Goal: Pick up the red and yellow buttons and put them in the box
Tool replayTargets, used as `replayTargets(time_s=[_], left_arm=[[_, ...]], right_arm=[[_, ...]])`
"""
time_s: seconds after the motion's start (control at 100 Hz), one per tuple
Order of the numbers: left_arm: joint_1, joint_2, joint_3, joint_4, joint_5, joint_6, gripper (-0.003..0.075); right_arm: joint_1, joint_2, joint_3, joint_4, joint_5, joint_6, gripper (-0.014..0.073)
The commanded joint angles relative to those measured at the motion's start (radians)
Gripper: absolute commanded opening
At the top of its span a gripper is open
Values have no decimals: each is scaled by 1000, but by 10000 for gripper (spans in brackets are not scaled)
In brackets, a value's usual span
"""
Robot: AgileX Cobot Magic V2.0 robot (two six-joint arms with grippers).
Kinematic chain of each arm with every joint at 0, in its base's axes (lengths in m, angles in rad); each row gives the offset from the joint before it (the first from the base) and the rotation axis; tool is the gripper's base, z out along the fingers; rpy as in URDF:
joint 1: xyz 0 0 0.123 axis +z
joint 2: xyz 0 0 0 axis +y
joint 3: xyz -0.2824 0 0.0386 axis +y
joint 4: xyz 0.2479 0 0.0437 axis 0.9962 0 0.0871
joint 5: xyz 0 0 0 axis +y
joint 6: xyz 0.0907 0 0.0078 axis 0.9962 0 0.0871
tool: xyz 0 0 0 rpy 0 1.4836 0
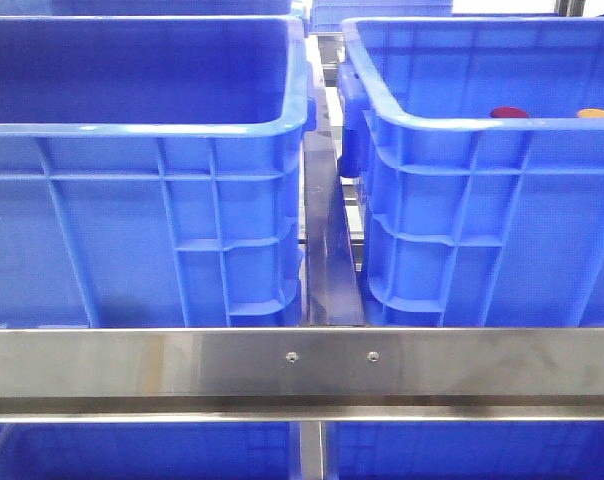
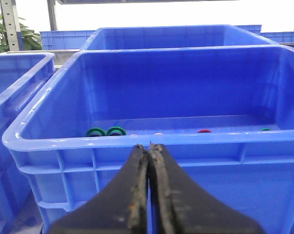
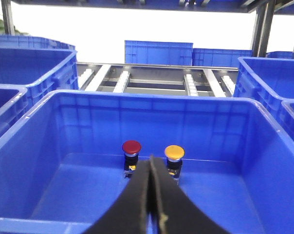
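The red button (image 3: 131,146) and the yellow button (image 3: 174,152) stand upright side by side on black bodies, on the floor of the right-hand blue crate (image 3: 152,95) near its far wall. From the front only their caps, red (image 1: 509,113) and yellow (image 1: 595,114), peek over that crate's rim (image 1: 462,125). My right gripper (image 3: 152,158) is shut and empty, hovering above the crate's near side, short of the buttons. The box (image 1: 132,128), a twin blue crate, stands to the left. My left gripper (image 2: 149,146) is shut and empty just outside the box's near rim (image 2: 64,142).
Inside the box lie two green rings (image 2: 105,131) and a small red piece (image 2: 204,130). A steel rail (image 1: 302,365) runs across the front below both crates. A narrow gap (image 1: 327,250) separates them. More blue crates and a roller conveyor (image 3: 152,78) lie beyond.
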Motion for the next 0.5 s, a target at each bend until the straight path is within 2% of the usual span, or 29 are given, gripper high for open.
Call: replayTargets(time_s=[0.0,0.34,0.49], left_arm=[[2,-34,49,-11,-81,-1,-19],[2,-34,49,-11,-81,-1,-19],[2,-34,49,-11,-81,-1,-19]], right_arm=[[2,-26,12,-30,-99,33,-68],[2,-214,177,-24,-104,46,-68],[1,-254,244,-24,-151,61,-68]])
